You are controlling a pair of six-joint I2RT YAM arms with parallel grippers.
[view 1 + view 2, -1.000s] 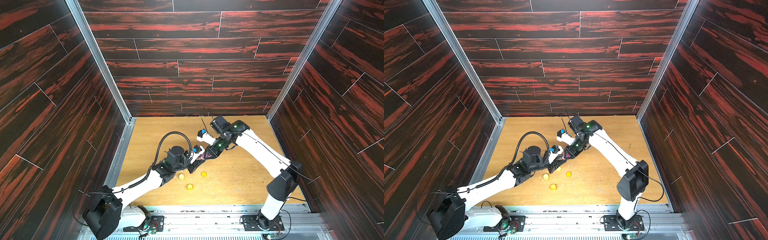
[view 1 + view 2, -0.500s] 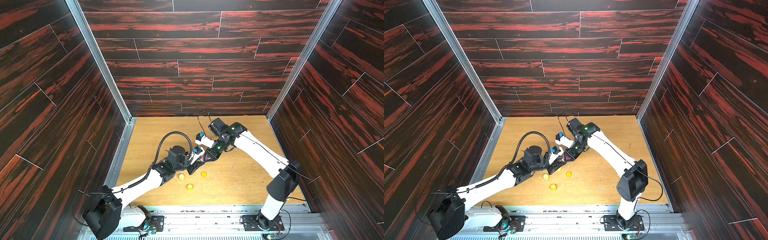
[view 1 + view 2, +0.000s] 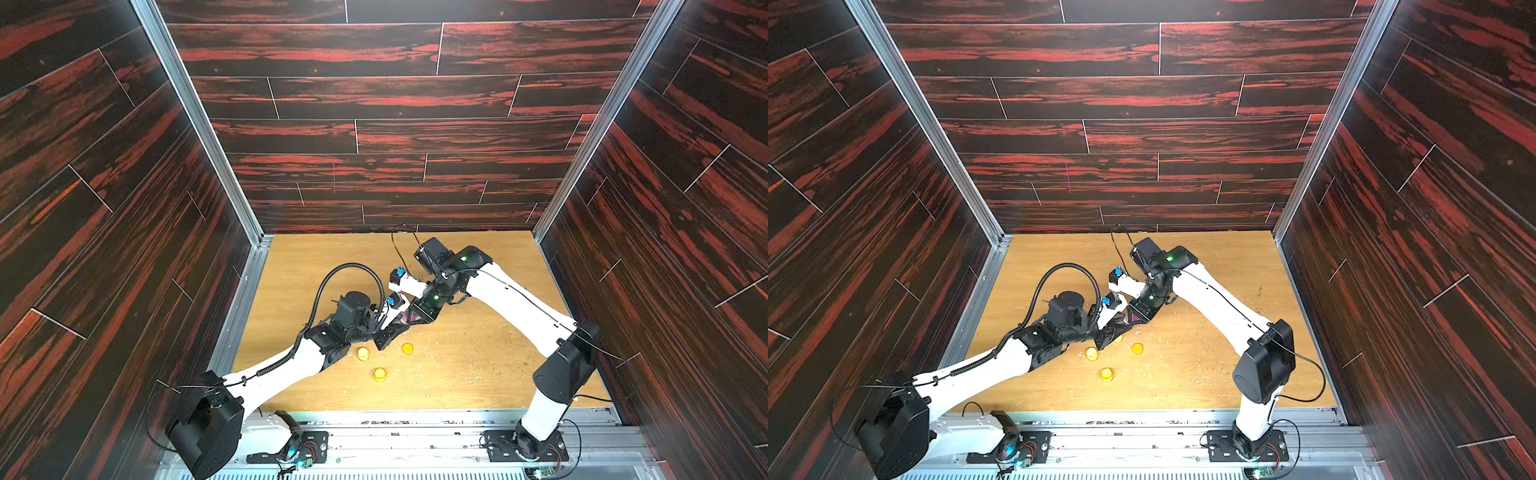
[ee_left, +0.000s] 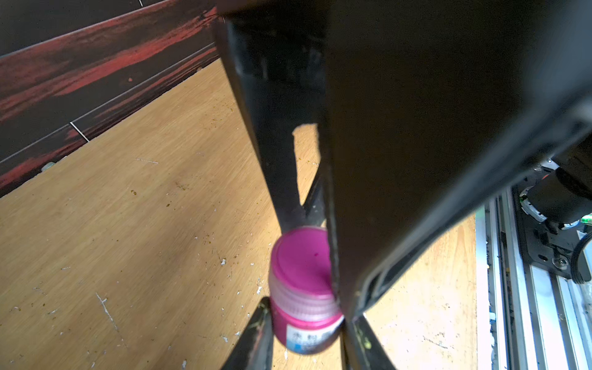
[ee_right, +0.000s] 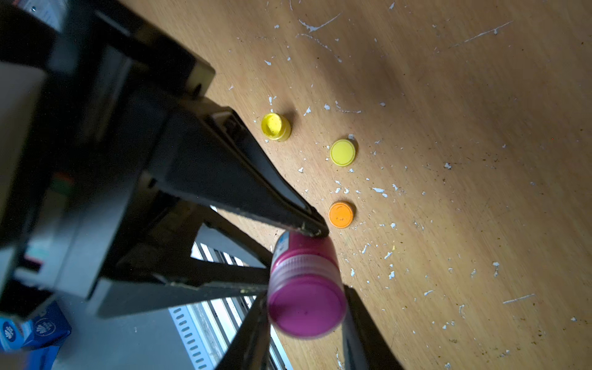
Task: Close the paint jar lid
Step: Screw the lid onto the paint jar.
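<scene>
The magenta paint jar is held near the middle of the wooden tabletop, caught between the two arms where they meet; its base is well clear of the wood. Its lid, the same magenta, sits on the mouth, with a paler ribbed band showing just under it. The left gripper is closed tight on the jar's body, one finger pressed to each side by the blue-and-white label. The right gripper comes in from the opposite end and is clamped on the lid, its fingers hard against the rim on both sides. In both top views only a sliver of pink shows between the black fingers. On the tabletop on the near side of the jar lie an orange cap, a yellow cap and a small open yellow pot, all apart from one another, among scattered white flecks.
</scene>
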